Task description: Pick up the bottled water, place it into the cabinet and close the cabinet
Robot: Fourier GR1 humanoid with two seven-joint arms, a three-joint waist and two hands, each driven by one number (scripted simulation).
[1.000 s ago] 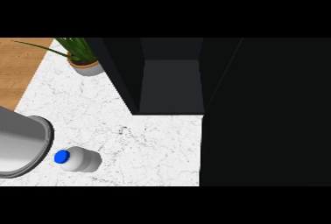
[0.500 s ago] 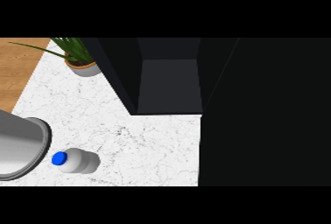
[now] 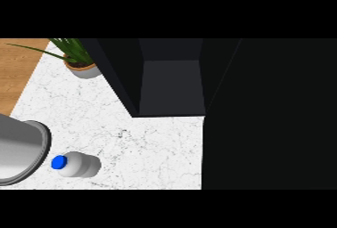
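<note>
Slight drift only: everything sits a touch lower in the view than half a second ago, and the grey metal object has edged left, along with the bottle.

Biggest thing is the black slab (image 3: 270,116) filling the right side, probably the cabinet door swung open, though I can't confirm it. Next is the cabinet (image 3: 171,84), open, with its dark inside showing at top centre. The white marble counter (image 3: 151,151) runs below and left of it. A metal object (image 3: 16,153) is the grey rounded shape at the lower left edge. A potted plant (image 3: 82,67) stands at the counter's far left corner, beside the cabinet.

The bottle (image 3: 80,164) is on the counter, lower left, just beside the metal object and well apart from the cabinet. Its blue cap (image 3: 59,162) points left toward the metal object. It looks upright seen from above, but I can't be sure.

Neither hand shows, so I cannot tell whether my fingers are released or clenched. Nothing is visibly held.

My judgement: the left arm is nearer for the pick, and the cabinet lies up and right of the bottle.
</note>
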